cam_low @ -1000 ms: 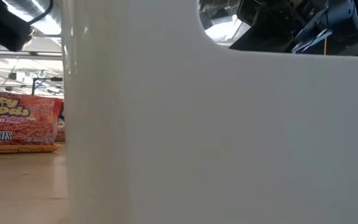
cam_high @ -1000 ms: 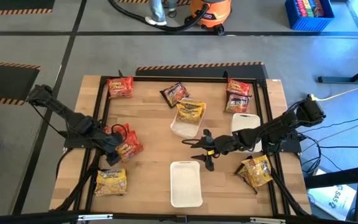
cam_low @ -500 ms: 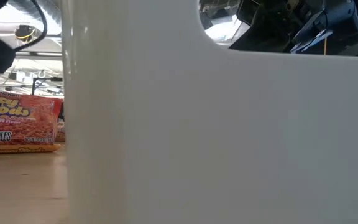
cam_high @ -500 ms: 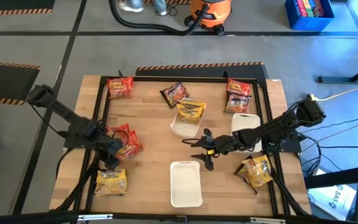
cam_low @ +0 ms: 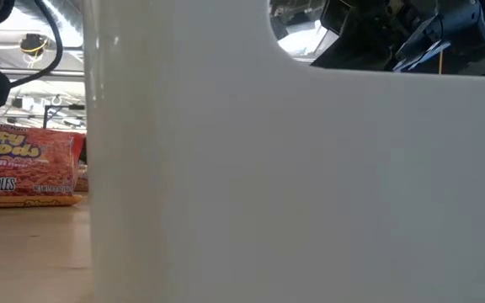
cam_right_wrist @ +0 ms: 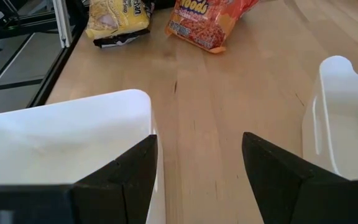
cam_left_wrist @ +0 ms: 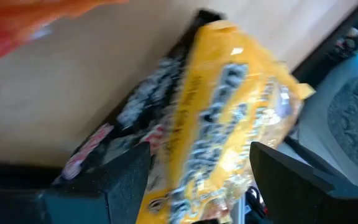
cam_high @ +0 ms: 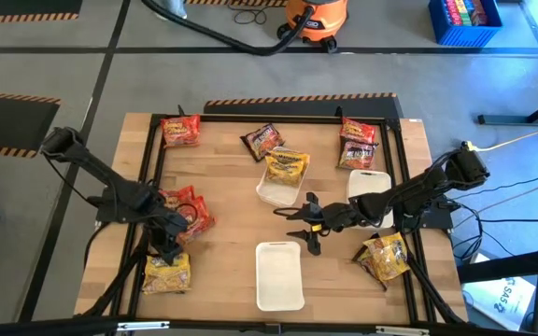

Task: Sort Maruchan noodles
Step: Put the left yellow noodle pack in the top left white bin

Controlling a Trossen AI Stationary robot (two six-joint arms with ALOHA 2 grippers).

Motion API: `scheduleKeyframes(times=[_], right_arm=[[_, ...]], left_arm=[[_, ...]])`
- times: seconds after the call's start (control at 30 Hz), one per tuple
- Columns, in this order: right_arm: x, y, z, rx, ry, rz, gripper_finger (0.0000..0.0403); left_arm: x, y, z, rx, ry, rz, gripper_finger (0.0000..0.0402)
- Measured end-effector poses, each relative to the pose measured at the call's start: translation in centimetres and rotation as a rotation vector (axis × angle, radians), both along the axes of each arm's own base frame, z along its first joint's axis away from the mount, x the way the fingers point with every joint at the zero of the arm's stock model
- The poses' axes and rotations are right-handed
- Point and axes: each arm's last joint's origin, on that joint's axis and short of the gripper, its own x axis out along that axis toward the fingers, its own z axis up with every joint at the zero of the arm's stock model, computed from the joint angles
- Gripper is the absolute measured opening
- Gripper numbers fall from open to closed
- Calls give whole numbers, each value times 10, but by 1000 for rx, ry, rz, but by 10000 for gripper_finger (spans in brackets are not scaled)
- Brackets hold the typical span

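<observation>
The left end effector (cam_high: 169, 250) has moved from the red packets (cam_high: 191, 210) toward the yellow packet (cam_high: 167, 273) at the near-left corner of the surface (cam_high: 227, 187). Its fingers have spread wide and hold nothing; the yellow packet lies just under and ahead of them. It seems a red packet was released and the yellow one is the next target. The right end effector (cam_high: 308, 224) waits, half open and empty, between two white trays (cam_high: 279, 275).

Workshop: hazard-taped floor (cam_high: 26, 98), shop vacuum (cam_high: 318, 19)
</observation>
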Motion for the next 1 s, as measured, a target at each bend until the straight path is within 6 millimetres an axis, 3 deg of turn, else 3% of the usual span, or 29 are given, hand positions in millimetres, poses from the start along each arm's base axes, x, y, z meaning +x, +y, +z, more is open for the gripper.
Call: scheduleKeyframes(times=[0.1, 0.43, 0.8, 1.0], right_arm=[[0, 0, 0, -3, 0, 1, 214], [0, 0, 0, -25, -1, 10, 214], [0, -1, -1, -34, 3, -5, 214], [0, -1, 0, -40, 2, -18, 214]], left_arm=[[4, -5, 0, -16, -55, -39, 268], [9, -17, -15, 16, -11, -106, 257], [14, -20, -20, 31, -63, -152, 126], [14, -20, -20, 32, -73, -163, 79]])
